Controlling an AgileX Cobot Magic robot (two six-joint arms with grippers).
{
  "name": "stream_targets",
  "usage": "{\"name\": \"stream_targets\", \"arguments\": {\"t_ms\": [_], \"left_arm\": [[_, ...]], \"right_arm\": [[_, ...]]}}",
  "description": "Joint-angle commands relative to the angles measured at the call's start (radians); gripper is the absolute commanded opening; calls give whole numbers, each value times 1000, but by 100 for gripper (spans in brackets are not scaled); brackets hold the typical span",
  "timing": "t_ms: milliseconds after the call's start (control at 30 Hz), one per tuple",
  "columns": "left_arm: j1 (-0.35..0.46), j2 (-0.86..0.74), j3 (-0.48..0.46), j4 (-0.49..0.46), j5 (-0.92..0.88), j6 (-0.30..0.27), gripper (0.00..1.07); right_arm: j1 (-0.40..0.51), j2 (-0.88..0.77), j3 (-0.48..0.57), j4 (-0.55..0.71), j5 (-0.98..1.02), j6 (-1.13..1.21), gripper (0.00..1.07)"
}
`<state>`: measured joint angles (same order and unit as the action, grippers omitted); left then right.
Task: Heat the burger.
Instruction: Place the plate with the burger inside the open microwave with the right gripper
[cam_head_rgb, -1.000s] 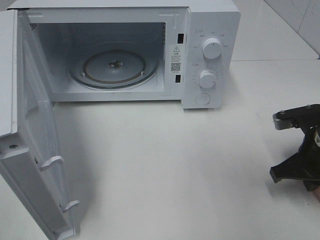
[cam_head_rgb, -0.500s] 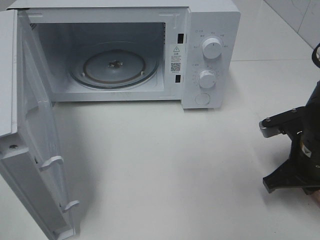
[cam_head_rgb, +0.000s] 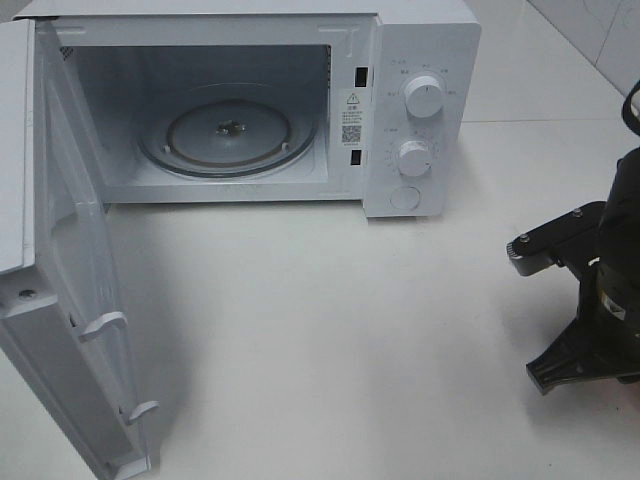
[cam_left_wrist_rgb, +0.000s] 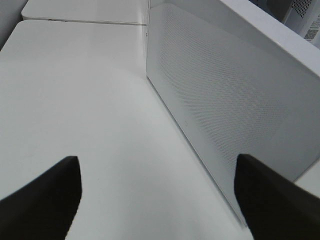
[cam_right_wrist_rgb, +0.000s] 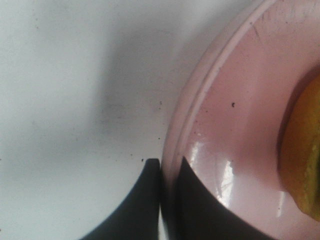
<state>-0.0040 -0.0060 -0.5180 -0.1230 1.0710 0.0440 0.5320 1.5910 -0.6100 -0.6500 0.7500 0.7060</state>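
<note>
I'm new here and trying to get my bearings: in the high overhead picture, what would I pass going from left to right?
Open microwave door → glass turntable inside the oven → warning sticker → control knobs → the robot's right arm at the edge.

The right arm (cam_head_rgb: 612, 300) has come further in from the right edge of the table (cam_head_rgb: 350, 330), sliding leftward over the last second. Its grey bracket (cam_head_rgb: 550, 240), which already sloped a little beside the edge a moment ago, now reaches slightly further left and slopes more, with its left end dipped. The black fin-shaped part (cam_head_rgb: 565, 365) below it has moved slightly nearer. Much more of the arm's dark body shows above the bracket, rising up along the right edge where bare table showed before.
</note>
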Motion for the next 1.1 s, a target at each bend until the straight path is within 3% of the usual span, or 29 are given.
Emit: {"name": "stream_targets", "arguments": {"t_ms": [33,333,1100], "left_arm": [[-3,-18,1,-8,2,-2,77],[-3,-18,1,-8,2,-2,77],[-3,-18,1,-8,2,-2,77]], "right_arm": [[24,-35,5,-46,74,2,0],[82,-92,5,-43,124,2,0],[342,-241,6,-35,260,-37,0]]}}
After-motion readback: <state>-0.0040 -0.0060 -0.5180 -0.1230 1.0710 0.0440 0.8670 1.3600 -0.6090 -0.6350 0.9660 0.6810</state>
